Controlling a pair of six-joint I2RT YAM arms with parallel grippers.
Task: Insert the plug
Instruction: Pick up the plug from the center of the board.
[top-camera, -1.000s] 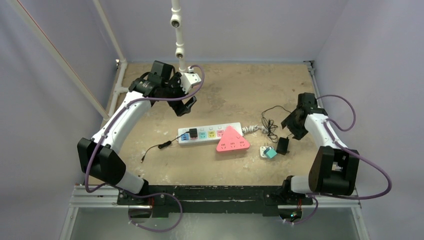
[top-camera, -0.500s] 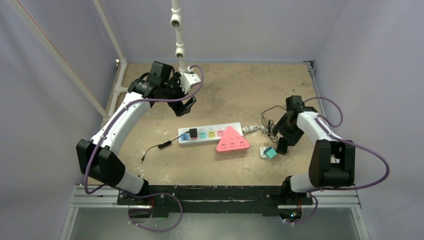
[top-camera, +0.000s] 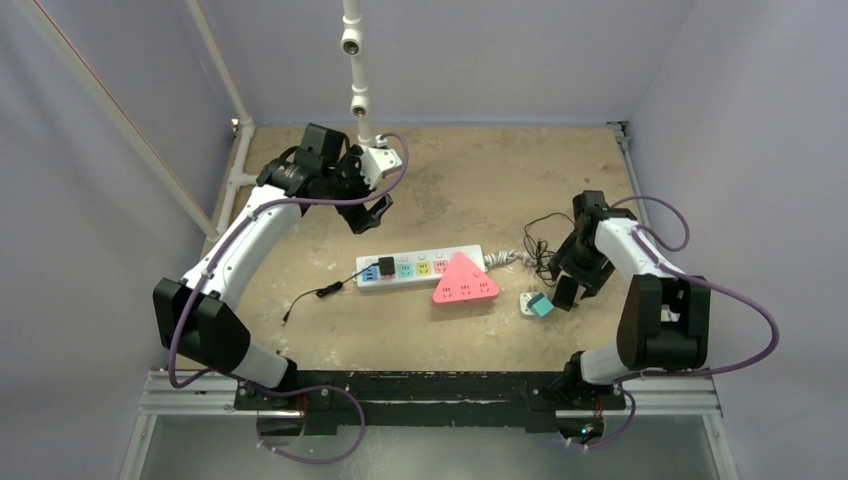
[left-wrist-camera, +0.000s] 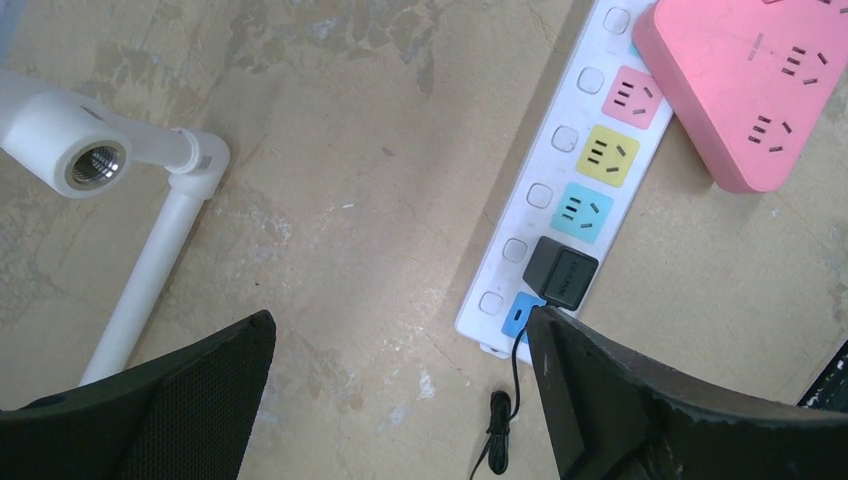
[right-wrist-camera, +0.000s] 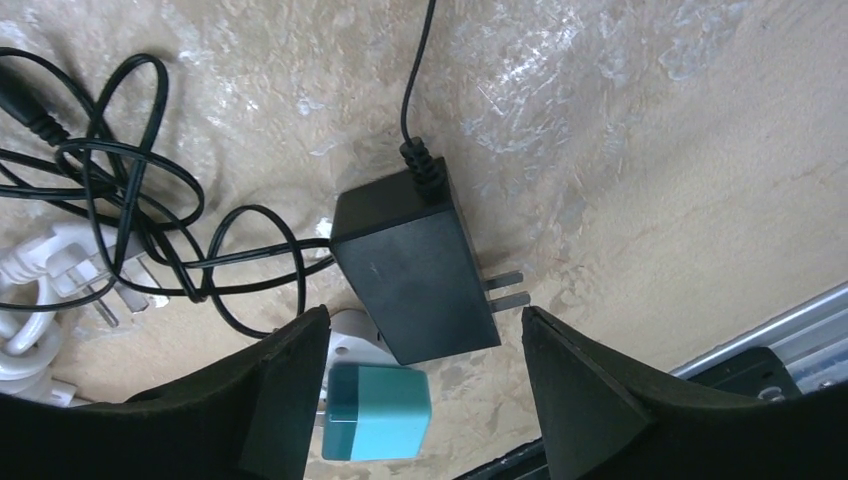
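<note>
Over the last second the right arm has swung in from the bench's right side and dropped low. Its right tool (right-wrist-camera: 425, 320) now has its fingers spread wide, straddling the black adapter (right-wrist-camera: 415, 270) without visibly touching it. That adapter lies on its side just beyond the right end of the white power strip (top-camera: 420, 267), its two prongs (right-wrist-camera: 505, 288) sticking out sideways and its thin cord running off into a loose tangle. The left arm has not shifted. Its left tool (left-wrist-camera: 400, 330) hangs released and empty above the strip's left end. As I judge it, the task has barely begun: the adapter is not gripped, and it must be clamped, lifted, turned prongs-down, carried to a free socket and pressed home. Counted: one strip, with four coloured sockets showing free in the left wrist view. One small black plug (left-wrist-camera: 560, 272) is already seated near the strip's left end. One pink triangular block (top-camera: 465, 280) rests over its right part. One teal-and-white cube (right-wrist-camera: 380, 425) touches the adapter, and one white plug (right-wrist-camera: 100, 290) lies off the strip's right end.
</note>
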